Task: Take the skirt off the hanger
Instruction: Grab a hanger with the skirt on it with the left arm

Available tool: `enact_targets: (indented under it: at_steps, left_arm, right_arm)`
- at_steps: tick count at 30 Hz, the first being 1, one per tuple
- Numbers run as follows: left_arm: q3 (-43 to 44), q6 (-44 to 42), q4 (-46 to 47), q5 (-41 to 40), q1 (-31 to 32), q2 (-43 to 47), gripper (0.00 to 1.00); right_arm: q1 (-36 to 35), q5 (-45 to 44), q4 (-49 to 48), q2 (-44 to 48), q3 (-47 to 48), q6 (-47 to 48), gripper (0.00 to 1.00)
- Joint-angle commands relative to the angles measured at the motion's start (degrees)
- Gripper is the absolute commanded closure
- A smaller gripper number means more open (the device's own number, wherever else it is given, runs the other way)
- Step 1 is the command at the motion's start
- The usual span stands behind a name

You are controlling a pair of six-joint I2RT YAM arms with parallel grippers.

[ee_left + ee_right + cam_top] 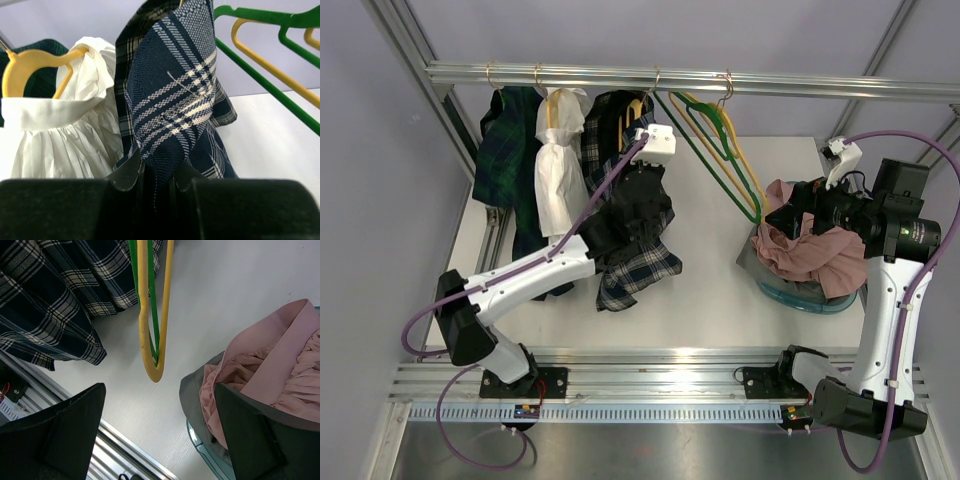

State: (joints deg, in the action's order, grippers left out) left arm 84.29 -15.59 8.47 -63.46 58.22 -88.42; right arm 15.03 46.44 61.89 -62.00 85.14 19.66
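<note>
On rail, left gripper (159, 175) pinches plaid skirt (175, 100); right gripper (160, 440) agape.

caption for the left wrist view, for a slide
Left fingers pinch the navy plaid skirt, with a white skirt on a yellow hanger beside it.

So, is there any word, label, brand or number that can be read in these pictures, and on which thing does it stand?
None can be read: no print shows on the plaid skirt, white garment, pink garment, empty hangers or rail. Small parts at the arm bases are too small to read.
</note>
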Motion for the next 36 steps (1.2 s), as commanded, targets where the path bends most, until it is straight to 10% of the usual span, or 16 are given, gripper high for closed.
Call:
enact_targets:
  at_steps: [1,8,29,36]
  left_arm:
    - [6.68,-1.18,21.68,10.96,0.23,8.35,1.0]
    - [9.92,15.2,3.44,20.3,-6.08,9.14,1.0]
    - [-6.32,20.07,7.09,29.18,-8.9,14.41,0.99]
    - [-10.03,26.58,4.11,35.07,-11.37,16.97,0.67]
  right_arm:
    - [0.09,0.06,-1.6,0.47,0.02,-0.5,0.02]
    - [0.09,0.06,-1.24,0.65,0.46,-0.41,0.02]
    - [0.18,0.32,-1.24,0.12,0.72,-0.68,0.02]
    - [0.18,0.41,-1.68,0.12,0.02,-0.76,0.02]
